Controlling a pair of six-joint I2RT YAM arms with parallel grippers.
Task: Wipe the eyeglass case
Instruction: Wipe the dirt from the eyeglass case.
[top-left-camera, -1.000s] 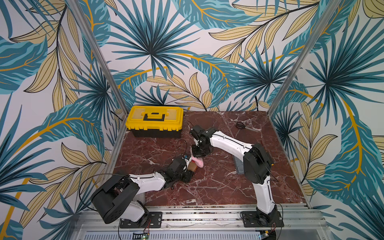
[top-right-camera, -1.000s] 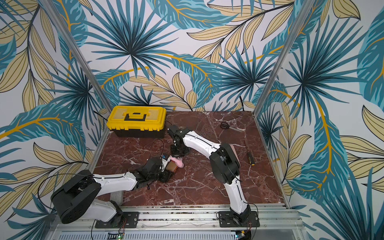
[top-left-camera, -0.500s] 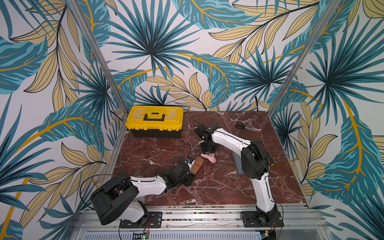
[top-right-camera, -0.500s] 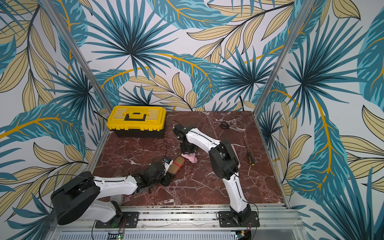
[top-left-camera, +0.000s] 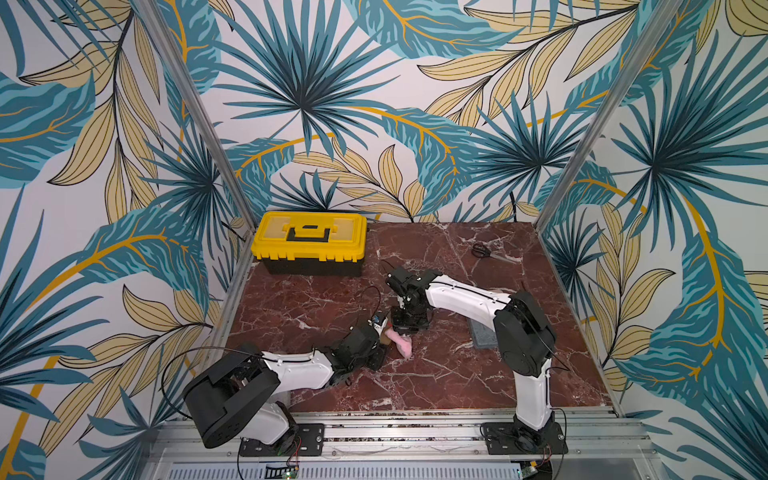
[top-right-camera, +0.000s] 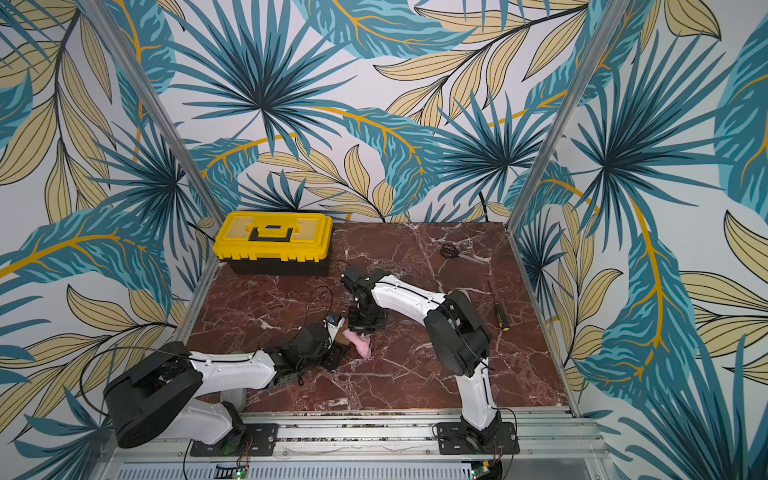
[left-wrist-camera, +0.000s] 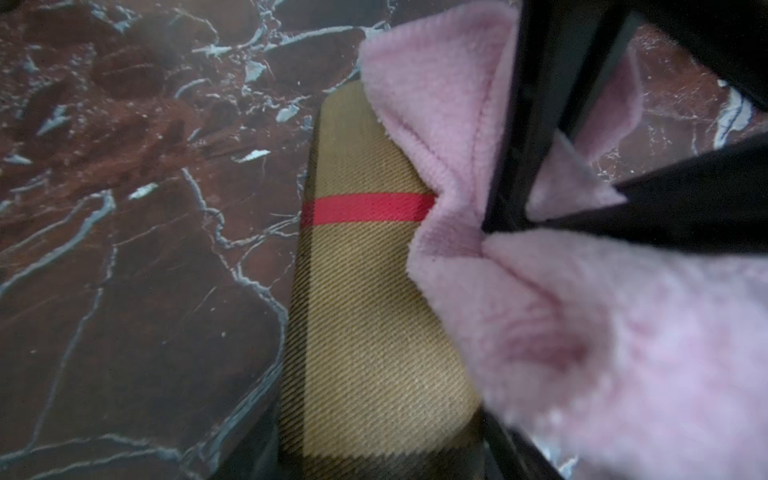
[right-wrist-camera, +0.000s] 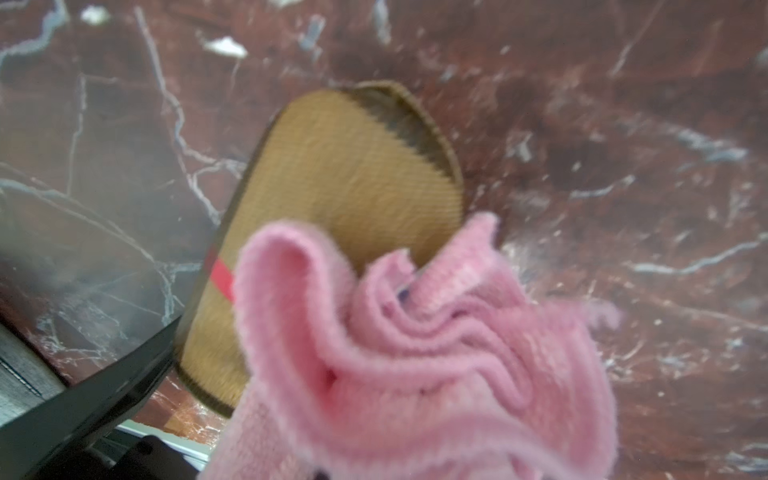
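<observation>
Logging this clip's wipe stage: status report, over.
Left gripper shut on tan fabric eyeglass case with red stripe. Right gripper shut on fluffy pink cloth, pressed against case. Nothing blocking.

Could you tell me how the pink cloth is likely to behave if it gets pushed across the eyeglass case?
The pink cloth will probably be floppy: it bunches into soft folds where the right tool pinches it. Its fluffy pile likely drags rather than slides on the woven eyeglass case. It seems light, draping loosely over the case's edge.
</observation>
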